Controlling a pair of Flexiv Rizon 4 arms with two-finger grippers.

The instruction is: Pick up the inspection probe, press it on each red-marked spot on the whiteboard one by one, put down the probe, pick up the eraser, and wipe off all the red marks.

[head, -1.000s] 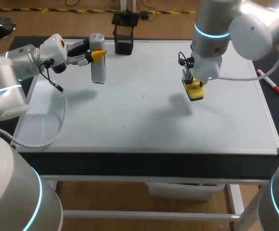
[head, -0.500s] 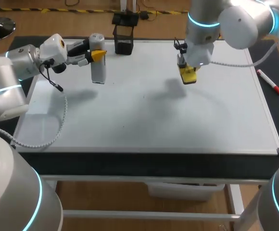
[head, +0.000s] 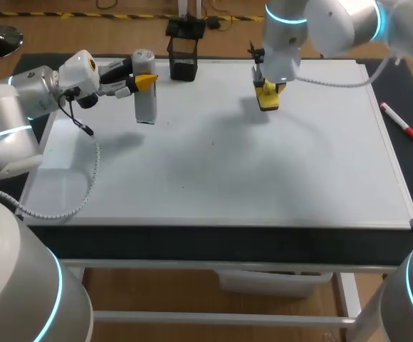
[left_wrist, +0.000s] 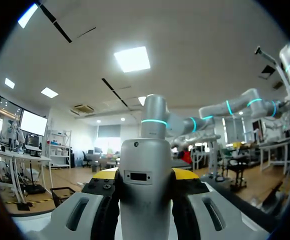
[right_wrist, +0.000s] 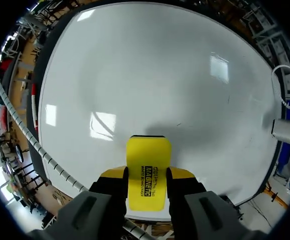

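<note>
The left arm lies level, its end effector (head: 142,80) pointing sideways with both fingers clamped on the upright probe (head: 144,107). The right arm hangs bent over, its end effector (head: 267,92) pointing down, fingers gripping the eraser (right_wrist: 148,159) between them.

Only print: black lettering along the yellow eraser (right_wrist: 148,172). Dark label patch (left_wrist: 138,176) on the probe (left_wrist: 146,210): nothing legible.
</note>
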